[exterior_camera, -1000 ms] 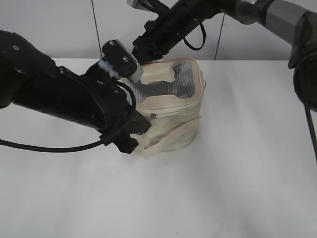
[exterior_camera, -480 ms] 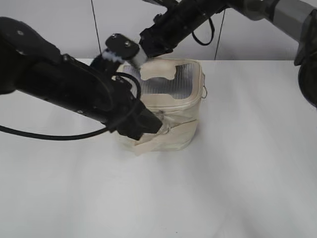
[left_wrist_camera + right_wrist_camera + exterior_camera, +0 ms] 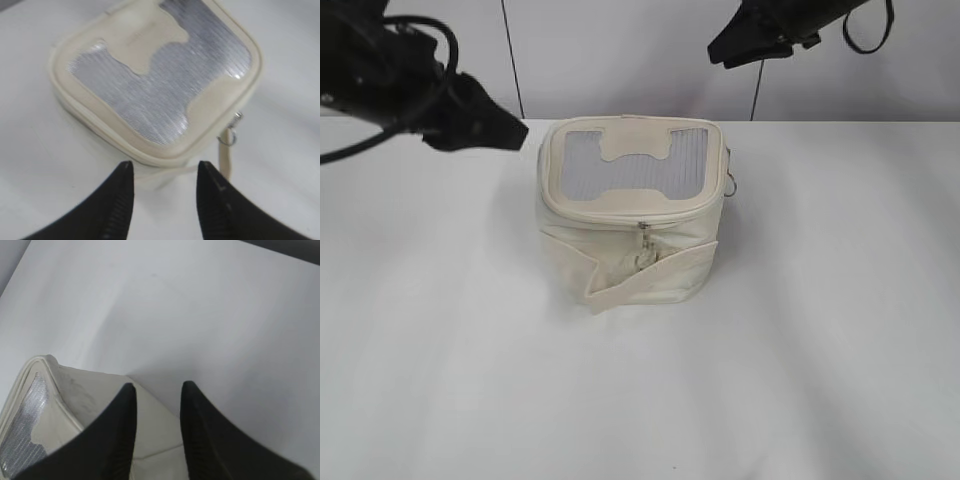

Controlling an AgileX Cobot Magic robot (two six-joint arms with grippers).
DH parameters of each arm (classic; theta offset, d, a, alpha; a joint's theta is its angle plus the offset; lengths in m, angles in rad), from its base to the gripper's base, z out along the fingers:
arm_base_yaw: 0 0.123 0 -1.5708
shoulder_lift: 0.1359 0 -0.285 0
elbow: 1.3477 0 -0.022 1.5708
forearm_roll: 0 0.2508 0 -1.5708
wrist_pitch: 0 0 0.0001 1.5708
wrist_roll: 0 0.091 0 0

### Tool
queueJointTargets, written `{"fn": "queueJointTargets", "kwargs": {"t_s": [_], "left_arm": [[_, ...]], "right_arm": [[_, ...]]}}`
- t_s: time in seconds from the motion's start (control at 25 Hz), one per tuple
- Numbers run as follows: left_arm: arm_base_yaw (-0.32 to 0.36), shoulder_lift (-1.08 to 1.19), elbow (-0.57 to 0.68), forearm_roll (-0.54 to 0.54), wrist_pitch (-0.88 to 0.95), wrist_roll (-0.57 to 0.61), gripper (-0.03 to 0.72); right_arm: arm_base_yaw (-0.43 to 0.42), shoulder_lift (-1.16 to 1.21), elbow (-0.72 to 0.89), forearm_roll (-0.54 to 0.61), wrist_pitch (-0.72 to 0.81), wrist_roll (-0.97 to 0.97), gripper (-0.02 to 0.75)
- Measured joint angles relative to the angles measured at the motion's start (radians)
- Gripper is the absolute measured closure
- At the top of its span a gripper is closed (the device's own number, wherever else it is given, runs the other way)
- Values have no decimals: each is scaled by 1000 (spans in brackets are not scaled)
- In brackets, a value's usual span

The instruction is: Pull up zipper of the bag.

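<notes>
The cream bag stands on the white table with its grey mesh lid flat. The zipper runs round the lid rim; one silver pull hangs at the front, and a ring pull hangs at the right side. My left gripper is open and empty, raised off to the bag's left. In the left wrist view its jaws hover apart from the bag, with a ring pull showing. My right gripper is open and empty, high behind the bag; its jaws frame the bag's side.
The white table spreads round the bag on all sides. A white wall with dark vertical seams stands right behind the table's far edge. The strap crosses the bag's front side.
Both grippers have let go and drawn back: the left arm up and to the left, the right arm up and to the right. The bag now stands uncovered, its lid flat.
</notes>
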Motion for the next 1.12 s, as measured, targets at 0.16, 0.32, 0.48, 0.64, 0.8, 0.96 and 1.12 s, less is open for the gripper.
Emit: {"fn": "queueJointTargets", "kwargs": {"t_s": [0.16, 0.32, 0.48, 0.64, 0.8, 0.96, 1.12], "left_arm": [[40, 87, -173, 7, 45, -6, 369], [34, 268, -418, 7, 153, 10, 369], [11, 450, -664, 3, 279, 64, 364], [-37, 621, -880, 10, 391, 106, 335], [-71, 753, -1054, 16, 468, 113, 322], [-81, 835, -1169, 19, 507, 115, 322], [-82, 877, -1204, 29, 510, 115, 321]], "right_arm": [[-41, -115, 165, -32, -3, -13, 494], [-76, -319, 593, -15, -192, -130, 495], [-91, -584, 1092, 128, -529, -404, 495], [-91, -699, 1371, 450, -665, -813, 482], [-90, -685, 1462, 685, -578, -1074, 381], [-90, -668, 1474, 744, -549, -1142, 337], [-90, -665, 1474, 752, -539, -1162, 332]]}}
